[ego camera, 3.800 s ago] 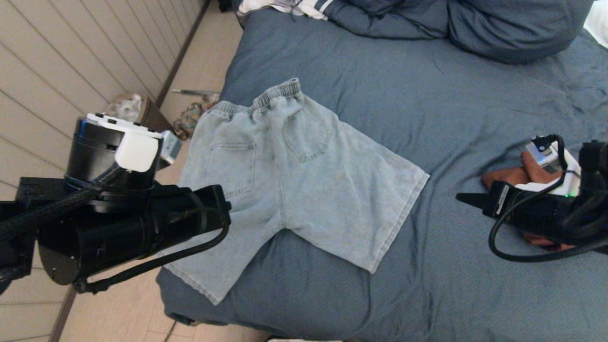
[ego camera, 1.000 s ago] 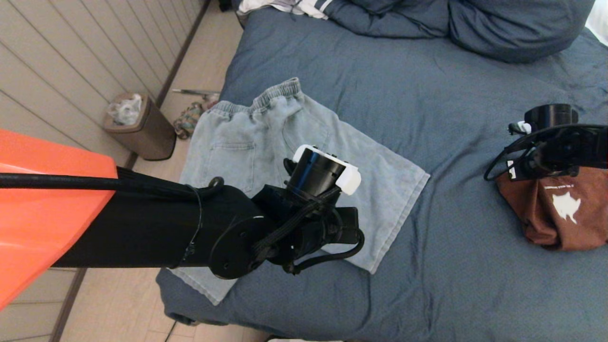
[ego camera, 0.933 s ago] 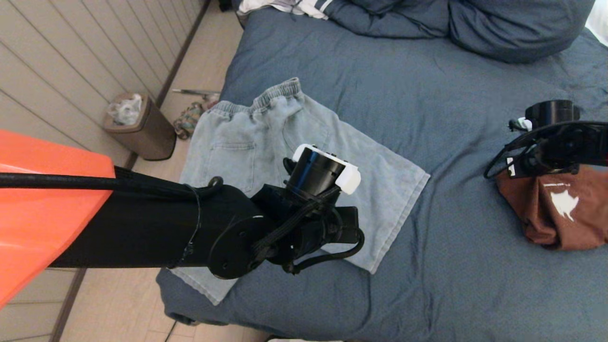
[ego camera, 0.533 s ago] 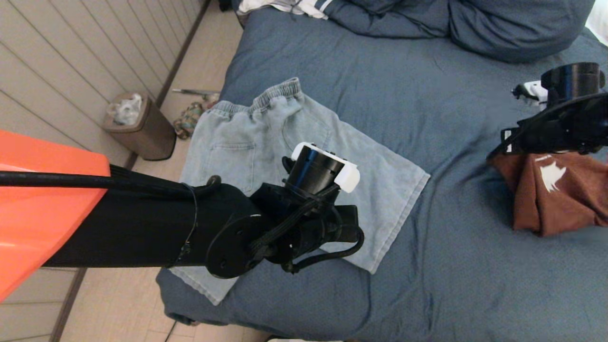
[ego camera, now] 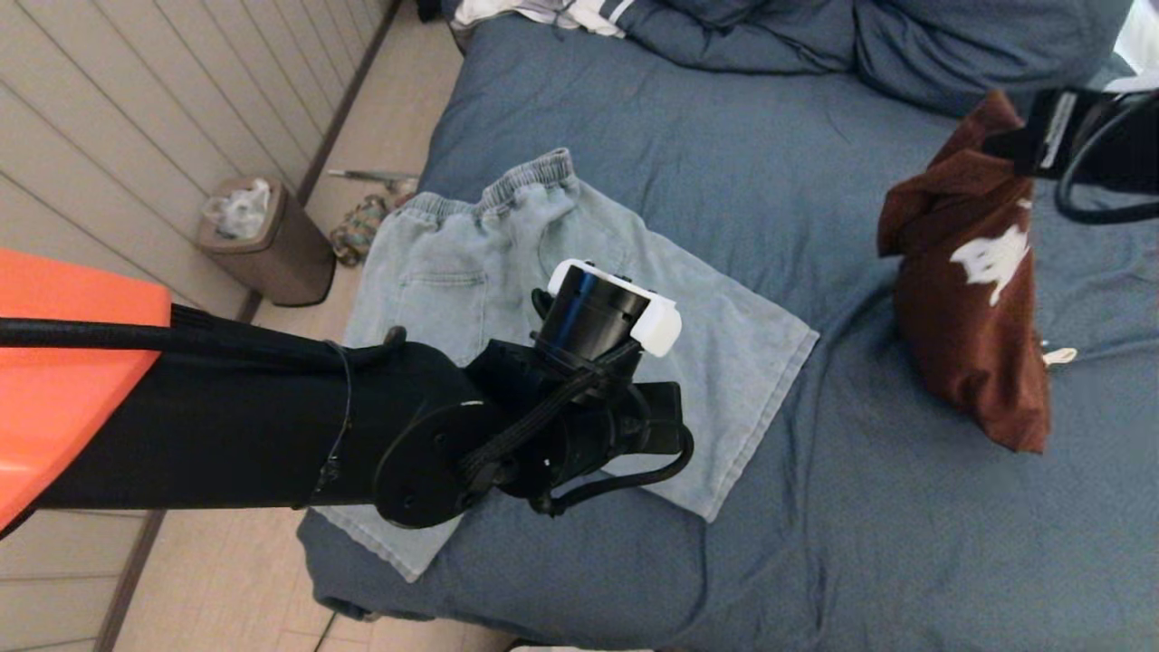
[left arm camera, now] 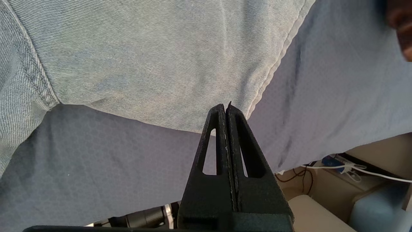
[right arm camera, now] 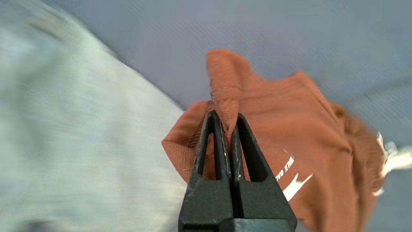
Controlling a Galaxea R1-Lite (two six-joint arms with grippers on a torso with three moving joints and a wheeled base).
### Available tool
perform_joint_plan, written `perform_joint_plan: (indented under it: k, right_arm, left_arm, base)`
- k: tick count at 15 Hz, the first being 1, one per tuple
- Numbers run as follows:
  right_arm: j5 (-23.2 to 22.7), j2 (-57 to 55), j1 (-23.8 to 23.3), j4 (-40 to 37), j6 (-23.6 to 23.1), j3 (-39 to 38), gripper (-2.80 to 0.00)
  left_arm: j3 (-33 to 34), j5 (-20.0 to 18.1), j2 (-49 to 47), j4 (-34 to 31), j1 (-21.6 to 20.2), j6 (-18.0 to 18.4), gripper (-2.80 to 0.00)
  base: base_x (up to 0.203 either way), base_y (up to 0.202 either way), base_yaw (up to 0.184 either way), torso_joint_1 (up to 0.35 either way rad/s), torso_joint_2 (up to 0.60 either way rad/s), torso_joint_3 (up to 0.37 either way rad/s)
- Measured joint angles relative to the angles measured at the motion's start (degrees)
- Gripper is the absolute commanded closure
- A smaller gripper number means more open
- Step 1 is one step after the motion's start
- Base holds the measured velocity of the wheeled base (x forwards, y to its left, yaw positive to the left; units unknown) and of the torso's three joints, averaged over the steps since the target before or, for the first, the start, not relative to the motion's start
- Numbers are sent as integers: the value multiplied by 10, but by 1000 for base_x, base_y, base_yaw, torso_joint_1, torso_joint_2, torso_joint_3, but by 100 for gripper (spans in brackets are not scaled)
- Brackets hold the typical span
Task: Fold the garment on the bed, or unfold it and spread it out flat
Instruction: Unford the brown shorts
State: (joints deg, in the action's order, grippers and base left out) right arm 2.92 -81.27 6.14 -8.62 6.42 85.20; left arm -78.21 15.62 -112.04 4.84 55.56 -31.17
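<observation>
Brown garment [ego camera: 973,299] now lifted higher, right hand [right arm camera: 225,120] gripping, shorts [ego camera: 453,272] half-hidden.

My left arm [ego camera: 380,426] covers the middle of the denim shorts [ego camera: 453,272], and I can't see its fingers from the head. The right arm [ego camera: 1100,145] is cut off at the edge. The right wrist view is blurry, so the brown garment's [right arm camera: 305,129] white print is unreadable.

The head camera looks down across the bed [ego camera: 815,199] from above. Both wrist cameras sit close behind their fingers; the right one, seemingly motion-blurred, shares the shorts [ego camera: 471,281] with it.
</observation>
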Motion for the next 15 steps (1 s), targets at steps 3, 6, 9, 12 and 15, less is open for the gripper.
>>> perform_joint_plan:
  k: [3, 6, 9, 12, 15]
  right_arm:
    - [-8, 55, 10, 0, 48, 18, 0]
    - [-9, 72, 13, -6, 51, 17, 0]
    - [-5, 65, 18, -8, 23, -7, -280]
    - [-14, 63, 25, -9, 9, -20, -280]
    - [-30, 62, 28, -9, 7, -18, -280]
  left_arm:
    - [0, 0, 1, 0, 0, -1, 0]
    - [0, 0, 1, 2, 0, -1, 0]
    - [1, 0, 1, 2, 0, -1, 0]
    - [1, 0, 1, 2, 0, -1, 0]
    - [1, 1, 1, 2, 0, -1, 0]
  base:
    - [0, 0, 0, 0, 0, 0]
    - [0, 0, 0, 0, 0, 0]
    - [0, 0, 0, 0, 0, 0]
    - [0, 0, 0, 0, 0, 0]
    - [0, 0, 0, 0, 0, 0]
